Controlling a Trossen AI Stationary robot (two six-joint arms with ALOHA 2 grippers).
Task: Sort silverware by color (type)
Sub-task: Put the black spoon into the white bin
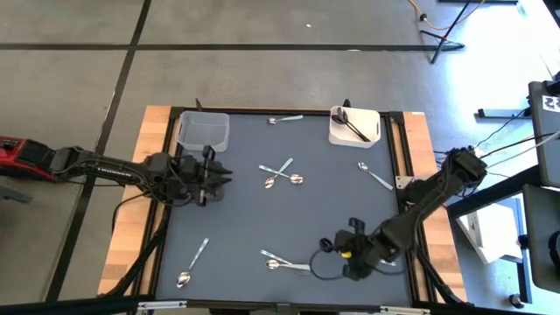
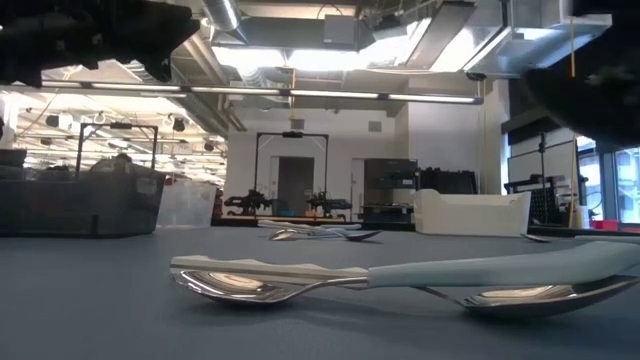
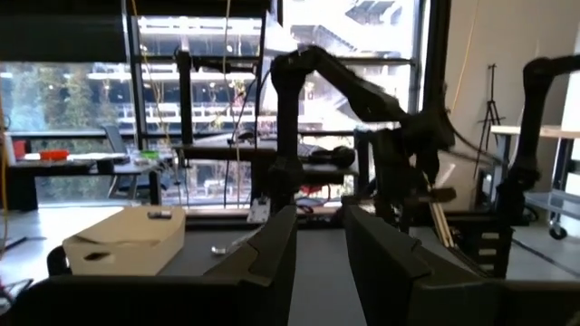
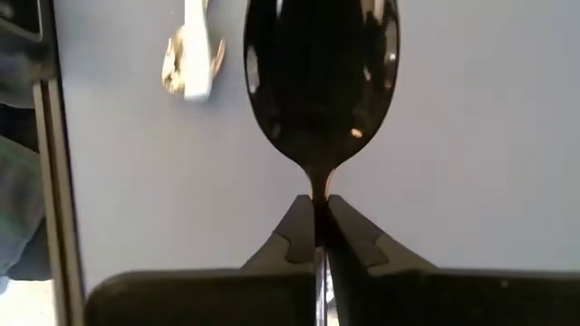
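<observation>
Silverware lay mostly unsorted across the dark table point(image 1: 236, 219) as the job stood at an early stage. At the left, a clear bin point(image 1: 204, 130) at the far edge looked empty, and the left tool point(image 1: 220, 178) hovered just in front of it, its fingers point(image 3: 272, 249) parted with nothing between them. Nearer the front left, one silver spoon point(image 1: 192, 262) waited alone. Toward the middle, a lone spoon point(image 1: 284, 119) sat near the far edge, crossed silver spoons point(image 1: 282, 173) sat together below it, and another pair point(image 1: 283, 262) lay close to the front. Just right of that pair, the right tool point(image 1: 327, 246) was clenched on the neck of a silver spoon point(image 4: 319, 81), its bowl jutting out over the table surface; whether it was lifted clear could not be told. Farther right, a white bin point(image 1: 354, 126) at the far edge already held dark utensils point(image 1: 348, 122), the only sorting visibly done. A last silver spoon point(image 1: 375, 176) lay below that bin. By this reckoning, the silver spoon in hand belonged with the clear bin, and every silver piece remained to be gathered.
</observation>
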